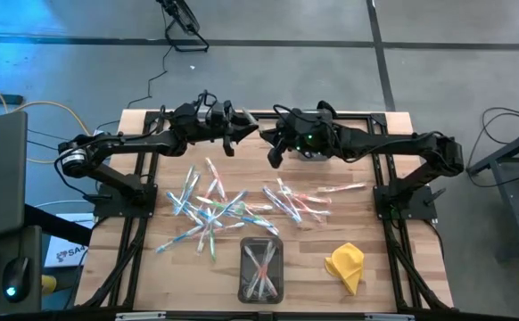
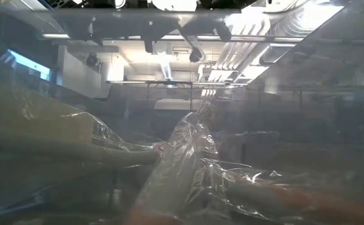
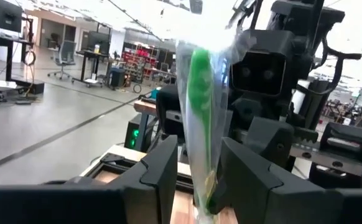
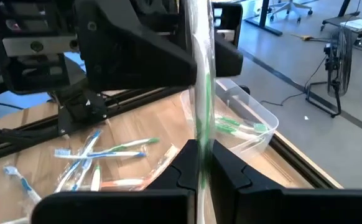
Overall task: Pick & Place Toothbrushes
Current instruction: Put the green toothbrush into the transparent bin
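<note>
Both arms meet above the far edge of the wooden table (image 1: 420, 267). The right gripper (image 4: 201, 163) clamps one green wrapped toothbrush (image 3: 199, 87), the left gripper still part open around it, the right gripper's fingers nearly touching. Loose toothbrushes (image 1: 233, 207) lie scattered mid-table; others fill the dark bin (image 1: 261, 292) beside the yellow cloth (image 1: 346, 265) and the clear bin (image 4: 255, 118).

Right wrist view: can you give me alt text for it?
The right pincer is shut on a green toothbrush in a clear wrapper, held upright. Behind it, loose toothbrushes lie on the wooden table beside a clear bin.
</note>
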Controlling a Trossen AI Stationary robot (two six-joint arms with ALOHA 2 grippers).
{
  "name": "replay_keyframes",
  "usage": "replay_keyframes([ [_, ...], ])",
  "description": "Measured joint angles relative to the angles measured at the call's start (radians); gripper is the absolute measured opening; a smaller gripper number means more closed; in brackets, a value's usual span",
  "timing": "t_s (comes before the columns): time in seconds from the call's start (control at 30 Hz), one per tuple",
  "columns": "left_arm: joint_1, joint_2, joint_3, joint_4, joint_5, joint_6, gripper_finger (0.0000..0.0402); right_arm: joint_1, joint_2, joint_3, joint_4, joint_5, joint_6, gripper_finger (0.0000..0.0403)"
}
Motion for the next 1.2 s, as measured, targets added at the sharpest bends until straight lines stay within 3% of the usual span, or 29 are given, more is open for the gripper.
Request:
replay_keyframes([
  [0.4, 0.000, 0.000, 0.000, 0.017, -0.002, -0.008, 0.0119, 0.000, 0.000, 0.000, -0.024, 0.003, 0.007, 0.0009],
  [0.77, 0.000, 0.000, 0.000, 0.016, 0.002, -0.015, 0.0030, 0.000, 0.000, 0.000, -0.024, 0.003, 0.007, 0.0009],
  [1.2, 0.000, 0.000, 0.000, 0.015, -0.002, -0.042, 0.0023, 0.000, 0.000, 0.000, -0.023, 0.004, 0.008, 0.0022],
])
